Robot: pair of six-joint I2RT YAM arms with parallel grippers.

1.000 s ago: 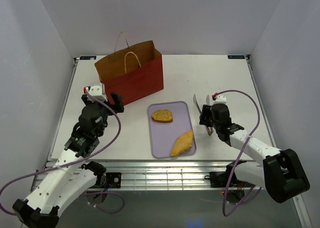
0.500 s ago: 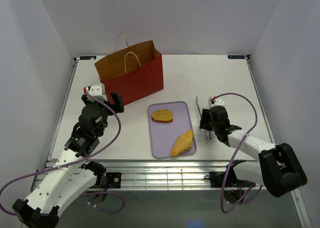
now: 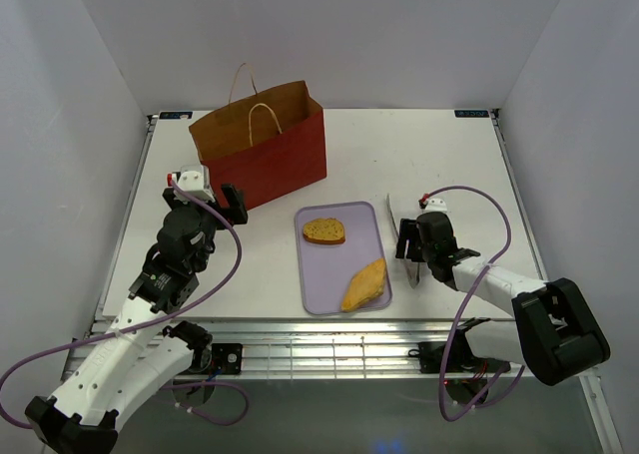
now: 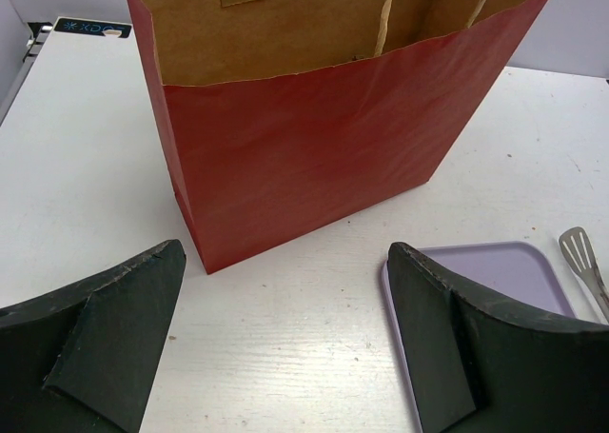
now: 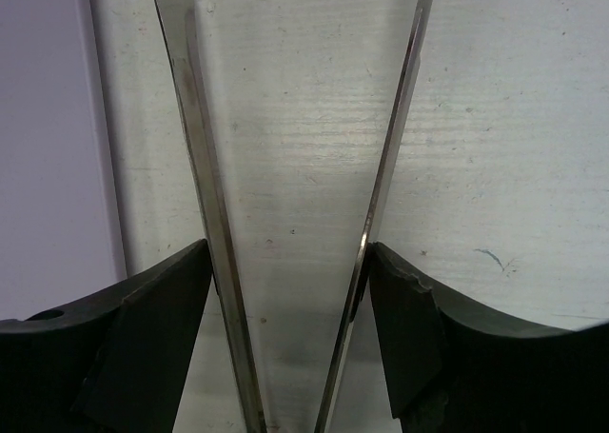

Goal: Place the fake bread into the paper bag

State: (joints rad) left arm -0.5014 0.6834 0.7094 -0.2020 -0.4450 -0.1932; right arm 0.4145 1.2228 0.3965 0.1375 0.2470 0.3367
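The red paper bag (image 3: 265, 160) stands upright and open at the back left; it fills the left wrist view (image 4: 314, 147). A brown toast slice (image 3: 323, 231) and an orange wedge-like bread piece (image 3: 365, 284) lie on the lavender tray (image 3: 318, 274). My left gripper (image 3: 230, 203) is open and empty, high over the table in front of the bag (image 4: 285, 252). My right gripper (image 3: 410, 246) is right of the tray, low at the table. Its fingers press on both arms of the metal tongs (image 5: 195, 119), which spread in a V (image 5: 290, 252).
The tongs' tips (image 3: 391, 213) point away from me beside the tray's right edge; one tip also shows in the left wrist view (image 4: 580, 252). The tray's corner (image 4: 504, 271) sits right of the left gripper. White walls enclose the table.
My right gripper has moved down and toward me with the tongs, so they now lie low at the table beside the tray. The left arm has not moved.
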